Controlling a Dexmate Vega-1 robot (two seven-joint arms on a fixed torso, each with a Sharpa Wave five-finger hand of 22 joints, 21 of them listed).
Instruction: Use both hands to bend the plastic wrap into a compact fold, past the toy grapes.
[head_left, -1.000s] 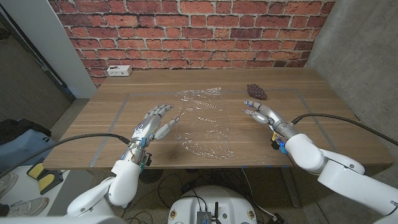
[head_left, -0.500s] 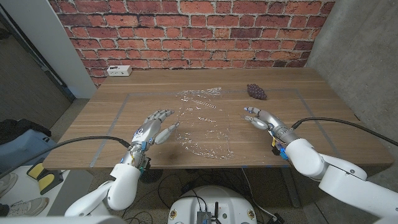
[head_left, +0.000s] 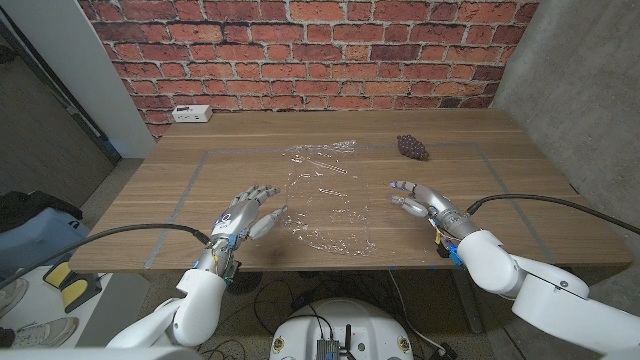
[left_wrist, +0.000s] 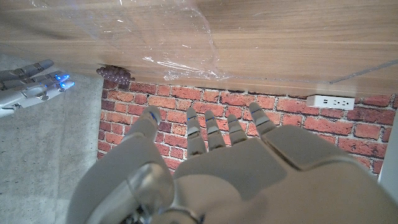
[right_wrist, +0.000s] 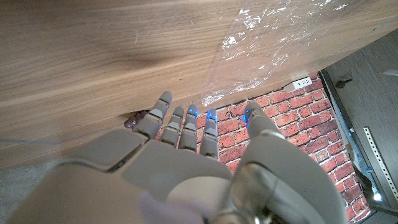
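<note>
The plastic wrap (head_left: 325, 195) lies spread mid-table, toy grapes (head_left: 412, 146) far right. The left hand (head_left: 247, 211) and right hand (head_left: 420, 197) flank it, fingers released, grasping nothing.

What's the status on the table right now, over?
Left hand and right hand open, flanking the plastic wrap. Wrap spread flat, unfolded. Toy grapes apart at far right; nothing blocking.

A robotics lab or test room: a bare wooden table (head_left: 250, 150) marked with tape lines, brick wall (head_left: 300, 40) behind, power strip (head_left: 190, 113) at its far left corner, loose cables (head_left: 290, 300) underneath.
</note>
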